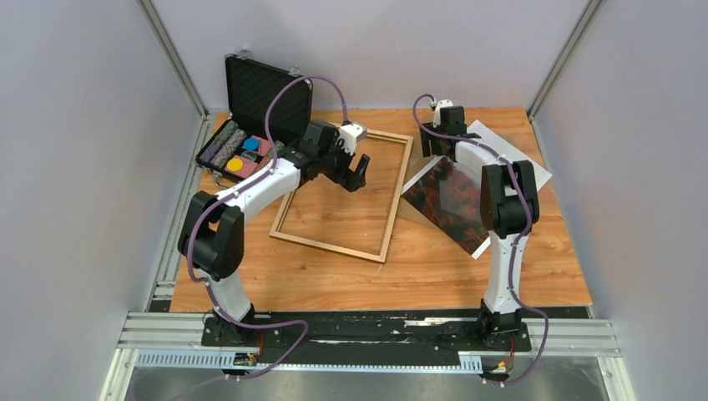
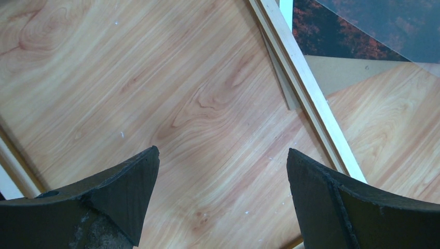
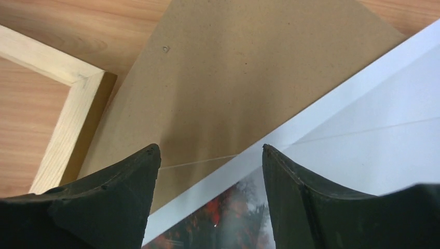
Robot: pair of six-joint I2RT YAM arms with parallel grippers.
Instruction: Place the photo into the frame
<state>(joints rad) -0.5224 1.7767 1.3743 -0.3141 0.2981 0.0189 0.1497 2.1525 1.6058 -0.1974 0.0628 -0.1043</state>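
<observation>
Left tool [image 2: 223,153], fingers spread wide and holding nothing, hangs over bare wood inside the frame [image 2: 306,88]. The empty light-wood rectangle lies flat, left of the desk's [image 1: 434,276] centre, skewed to its edges.

Right tool [image 3: 210,150], jaws apart and clamped on nothing, is poised toward the far edge. It sits over the line where the white border of the photo [image 3: 373,140] meets a brown backing board [image 3: 249,78].

The photo lies outside the frame, picture side up, angled across the right half of the desk toward its far right corner. Its red trees show between the right tool's fingers. A see-through sheet [image 1: 451,196] appears to cover part of it, though the overhead view leaves the layering unclear.

The board reaches the frame's far right corner. An open black case [image 1: 267,92] holding colourful pieces stands at the far left corner.
</observation>
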